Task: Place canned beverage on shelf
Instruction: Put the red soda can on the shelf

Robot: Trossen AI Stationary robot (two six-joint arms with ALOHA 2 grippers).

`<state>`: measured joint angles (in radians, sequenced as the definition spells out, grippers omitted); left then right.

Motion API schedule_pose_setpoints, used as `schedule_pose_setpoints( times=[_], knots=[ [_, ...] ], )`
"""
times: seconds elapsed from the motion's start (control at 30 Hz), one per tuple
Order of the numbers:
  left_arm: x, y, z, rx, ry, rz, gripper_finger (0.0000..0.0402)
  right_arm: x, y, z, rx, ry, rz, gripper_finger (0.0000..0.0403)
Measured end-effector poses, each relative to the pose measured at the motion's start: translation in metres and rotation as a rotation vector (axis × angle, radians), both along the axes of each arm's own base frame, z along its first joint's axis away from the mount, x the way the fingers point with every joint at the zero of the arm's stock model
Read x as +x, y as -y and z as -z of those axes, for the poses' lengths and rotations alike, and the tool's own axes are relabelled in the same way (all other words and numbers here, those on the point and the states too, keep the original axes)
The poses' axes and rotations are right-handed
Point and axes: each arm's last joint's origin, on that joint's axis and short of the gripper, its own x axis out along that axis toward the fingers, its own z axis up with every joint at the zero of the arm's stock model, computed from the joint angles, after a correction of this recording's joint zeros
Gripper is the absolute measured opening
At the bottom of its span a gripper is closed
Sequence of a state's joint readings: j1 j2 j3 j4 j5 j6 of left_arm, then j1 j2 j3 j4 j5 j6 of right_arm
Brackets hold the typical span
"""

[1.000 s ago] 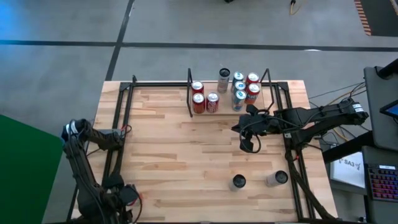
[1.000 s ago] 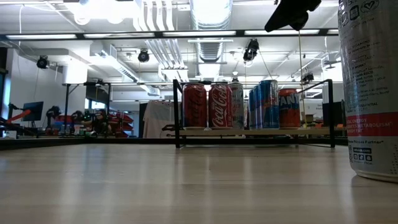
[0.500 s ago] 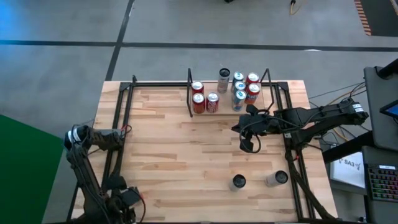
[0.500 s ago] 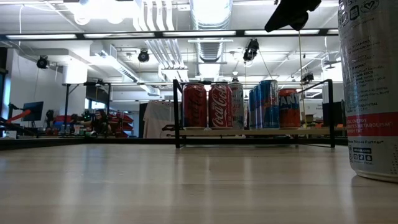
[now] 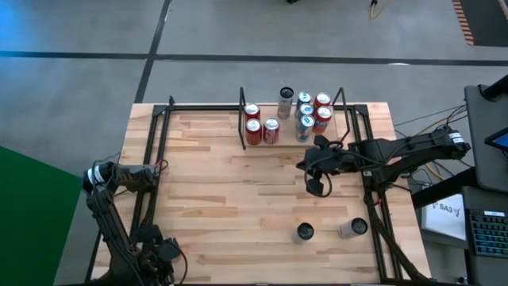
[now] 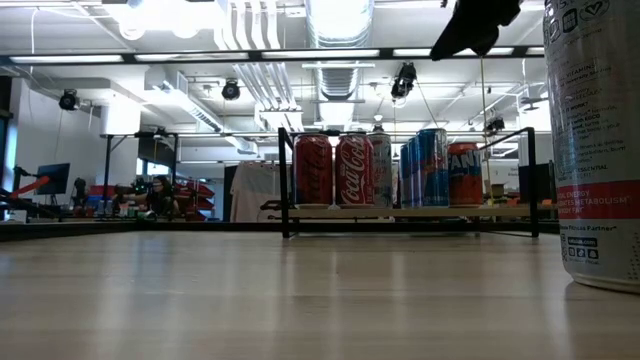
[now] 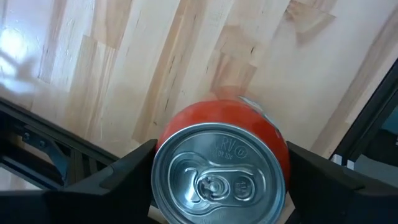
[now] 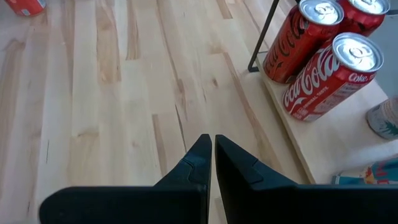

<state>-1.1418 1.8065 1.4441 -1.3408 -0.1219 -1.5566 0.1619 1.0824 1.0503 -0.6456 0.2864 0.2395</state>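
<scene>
An orange can with a silver top sits between the fingers of my left gripper, which is shut on it at the table's near left corner. In the high view the arm hides the can. The shelf stands at the table's far edge, a light-wood board in black rails, with several cans standing on it. My right gripper is shut and empty, above the table just in front of the shelf. My left gripper pinches the orange can between its two fingers, one on each side of the can's wall just below the top rim. The fingers come from above, pointing down along the can. The can's top faces up at the wrist. Whether its base rests on the table I cannot tell.
Two silver cans stand on the table near its near right part; one looms at the low view's right edge. Red cola cans stand at the shelf's left end. Black frame rails run along both table sides.
My left arm has gone down a little, its gripper closing on the orange can.
</scene>
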Motion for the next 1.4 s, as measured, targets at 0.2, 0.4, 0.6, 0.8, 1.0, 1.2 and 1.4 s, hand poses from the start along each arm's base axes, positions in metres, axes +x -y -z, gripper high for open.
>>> schedule_pose_setpoints(
  times=[0.2, 0.4, 0.6, 0.8, 1.0, 1.2, 1.4],
  knots=[
    [0.004, -0.005, -0.008, -0.010, 0.005, 0.001, 0.0283, -0.001, 0.000, 0.006, -0.001, -0.019, 0.003, 0.0012],
    [0.020, -0.018, -0.037, 0.001, 0.121, 0.054, 0.0283, 0.002, 0.000, 0.003, -0.001, 0.021, -0.004, 0.0012],
    [0.052, -0.032, -0.069, 0.078, 0.284, 0.229, 0.0283, 0.002, 0.000, 0.004, -0.008, 0.020, -0.010, 0.0012],
    [0.087, -0.056, -0.091, 0.193, 0.325, 0.414, 0.0283, 0.002, -0.009, 0.003, 0.000, 0.037, -0.043, 0.0012],
    [0.115, -0.080, -0.096, 0.301, 0.294, 0.570, 0.0283, 0.003, -0.023, -0.001, 0.005, 0.098, -0.104, 0.0012],
    [0.142, -0.103, -0.095, 0.402, 0.306, 0.650, 0.0283, 0.006, -0.032, -0.005, -0.007, 0.183, -0.161, 0.0012],
    [0.167, -0.125, -0.090, 0.440, 0.320, 0.691, 0.0283, 0.008, -0.034, -0.003, -0.017, 0.205, -0.175, 0.0012]
  ],
)
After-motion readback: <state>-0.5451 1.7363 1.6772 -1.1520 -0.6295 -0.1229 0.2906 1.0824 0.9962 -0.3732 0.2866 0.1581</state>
